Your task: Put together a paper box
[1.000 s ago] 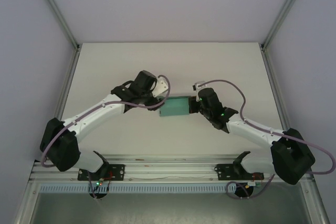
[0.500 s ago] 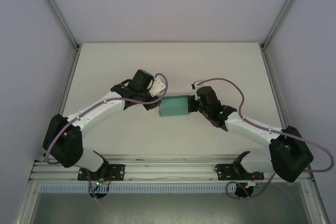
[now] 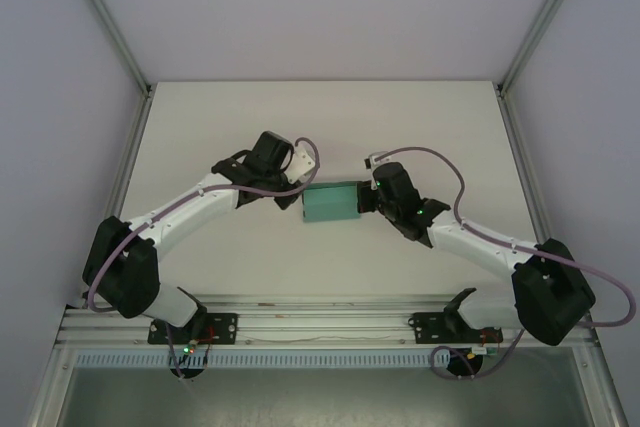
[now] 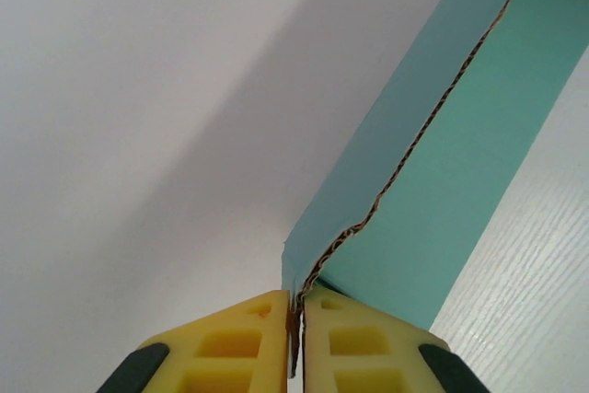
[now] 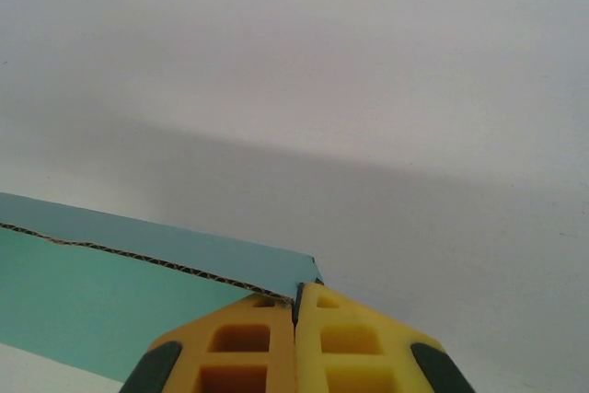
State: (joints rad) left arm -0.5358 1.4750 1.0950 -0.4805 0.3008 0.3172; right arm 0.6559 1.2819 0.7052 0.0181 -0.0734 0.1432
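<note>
The paper box (image 3: 331, 204) is a small teal-green rectangular box at the table's middle, held between the two arms. My left gripper (image 3: 304, 192) is at its left end, shut on the box wall; in the left wrist view the yellow fingers (image 4: 248, 342) pinch the corrugated card edge of the paper box (image 4: 442, 181). My right gripper (image 3: 366, 197) is at its right end, and the right wrist view shows its yellow fingers (image 5: 248, 347) shut on a corner of the paper box (image 5: 110, 292).
The white table (image 3: 330, 117) has low metal rails along its left and right sides (image 3: 130, 162) and a mounting rail at the near edge (image 3: 320, 322). Grey walls stand on both sides.
My left gripper has closed from open onto the box's left wall. The left arm's wrist turned slightly. The right gripper has stayed shut on the box, nudging slightly left.
</note>
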